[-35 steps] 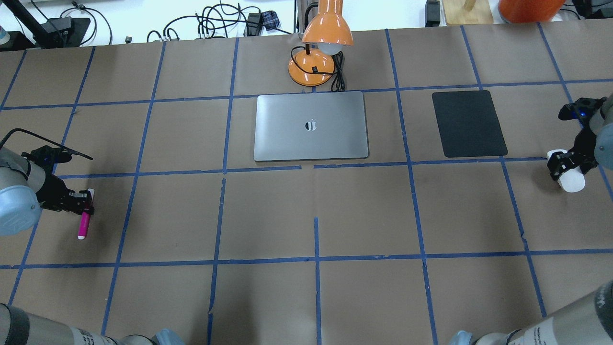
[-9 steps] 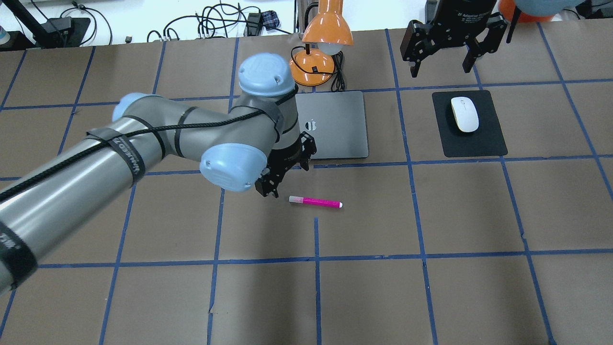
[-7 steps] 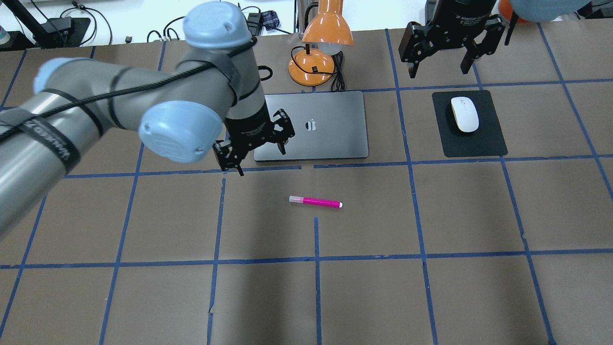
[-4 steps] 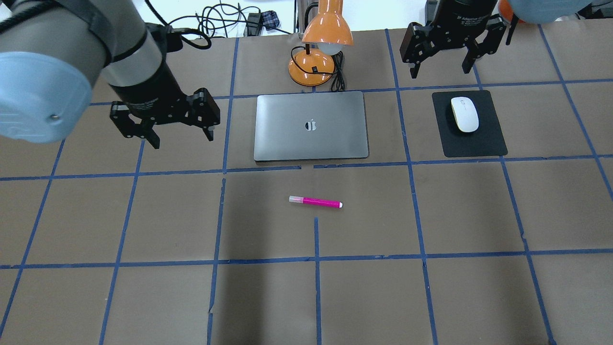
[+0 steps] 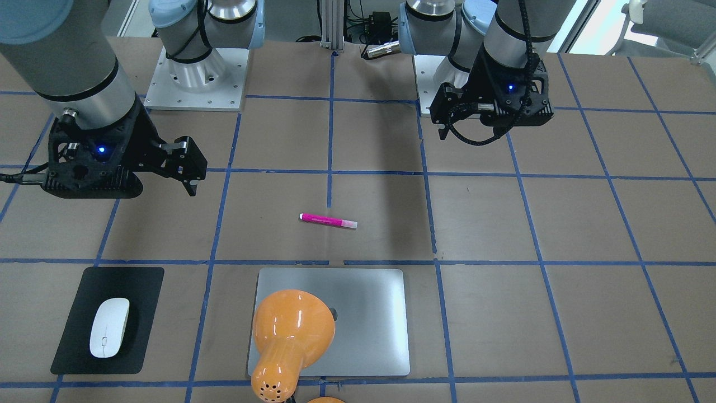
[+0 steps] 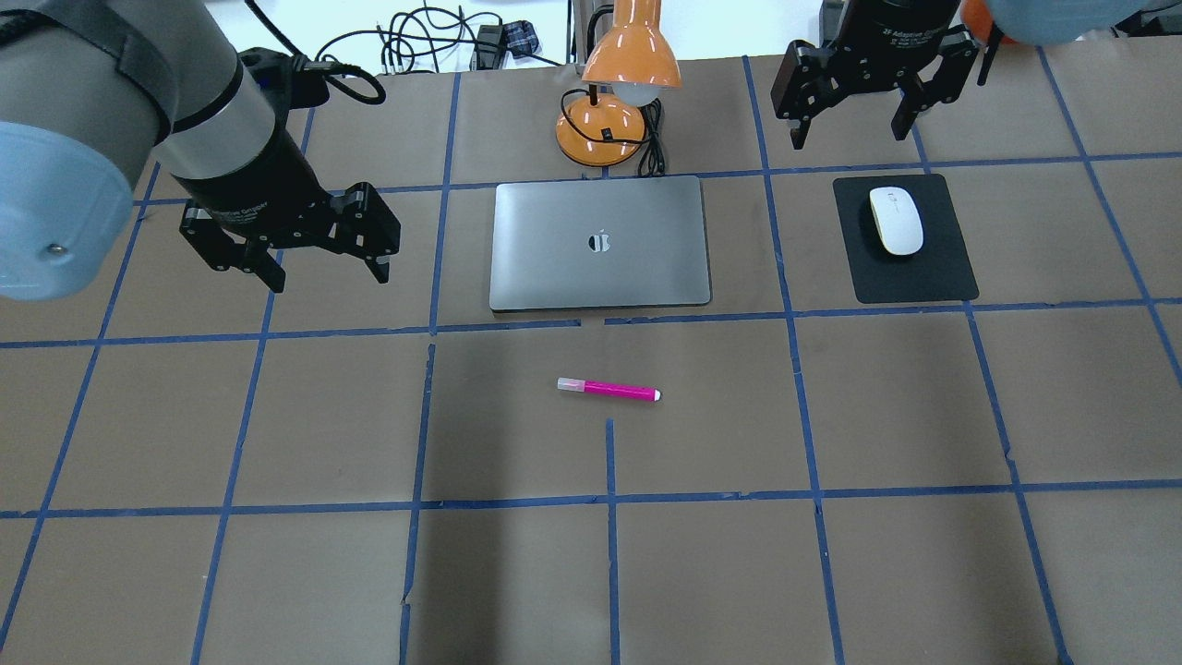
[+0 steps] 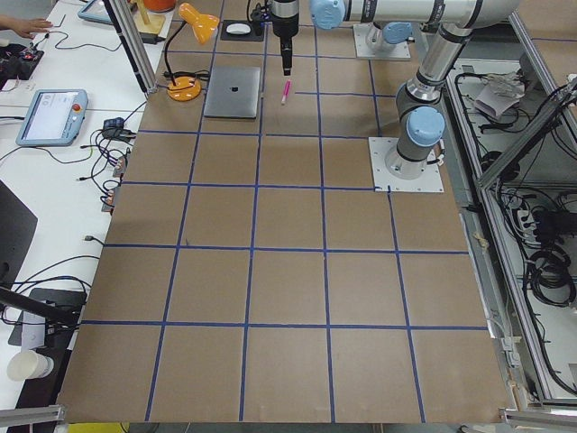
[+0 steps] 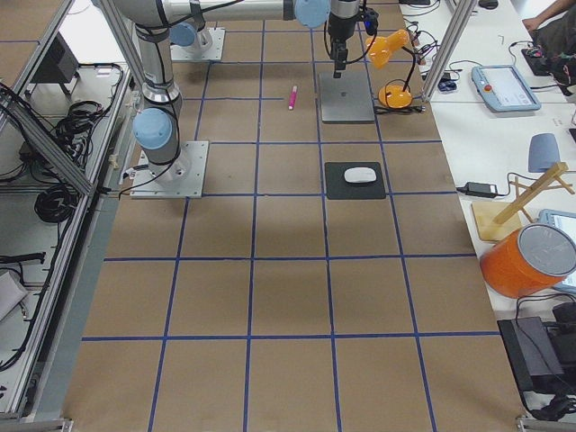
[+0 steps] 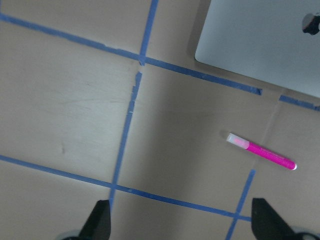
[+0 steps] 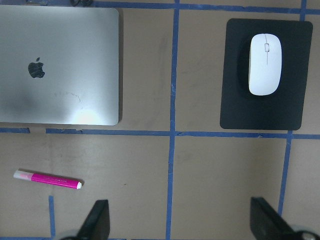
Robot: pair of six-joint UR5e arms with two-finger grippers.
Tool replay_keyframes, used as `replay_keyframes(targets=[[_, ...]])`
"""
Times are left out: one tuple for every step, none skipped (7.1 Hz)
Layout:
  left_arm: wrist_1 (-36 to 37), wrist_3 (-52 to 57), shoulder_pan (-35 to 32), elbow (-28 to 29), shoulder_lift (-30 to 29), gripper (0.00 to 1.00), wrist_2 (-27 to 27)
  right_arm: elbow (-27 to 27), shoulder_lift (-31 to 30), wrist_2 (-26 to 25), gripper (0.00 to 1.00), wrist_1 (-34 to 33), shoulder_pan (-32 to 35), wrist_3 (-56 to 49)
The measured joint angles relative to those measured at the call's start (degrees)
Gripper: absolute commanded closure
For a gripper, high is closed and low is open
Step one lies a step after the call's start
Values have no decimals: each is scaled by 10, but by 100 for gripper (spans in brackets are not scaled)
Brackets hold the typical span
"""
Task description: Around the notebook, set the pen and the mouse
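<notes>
The silver-grey notebook (image 6: 637, 268) lies shut at the table's middle back. Just in front of it, the magenta pen (image 6: 608, 389) rests on the brown paper, parallel to the notebook's front edge and apart from it. To its right, the white mouse (image 6: 896, 220) sits on a black mat (image 6: 933, 277). My left gripper (image 6: 328, 279) hovers open and empty left of the notebook. Behind the mat, my right gripper (image 6: 847, 139) hangs open and empty. Both wrist views show the fingers (image 9: 102, 222) (image 10: 100, 220) wide apart with nothing between them.
An orange desk lamp (image 6: 628, 55) with a black cord stands directly behind the notebook. Blue tape lines grid the brown table cover. Cables and gear lie beyond the far edge. A wide stretch of bare table runs along the front.
My left gripper, which stood open beside the pen, has risen and swung left to beside the notebook. Pen and mouse, held at first, now lie on the table. The right gripper has risen and moved behind the mat.
</notes>
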Motion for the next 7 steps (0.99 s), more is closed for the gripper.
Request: replay_keyframes(targets=[[3,0,0,0,0,0,0,-1,-1,2,0,-3,0,0],[7,0,1,1,0,0,0,-1,-1,3,0,-8,0,-1],[9,0,1,1,1,0,0,-1,-1,3,0,-12,0,-2],[9,0,1,1,1,0,0,-1,0,4,0,-13,0,-2],[10,0,1,1,1,0,0,0,0,4,0,-14,1,-2],[11,2,2,1,1,0,1,0,0,5,0,-14,1,-1],[12,3,2,1,1,0,2,0,1,11,0,-13,1,0]])
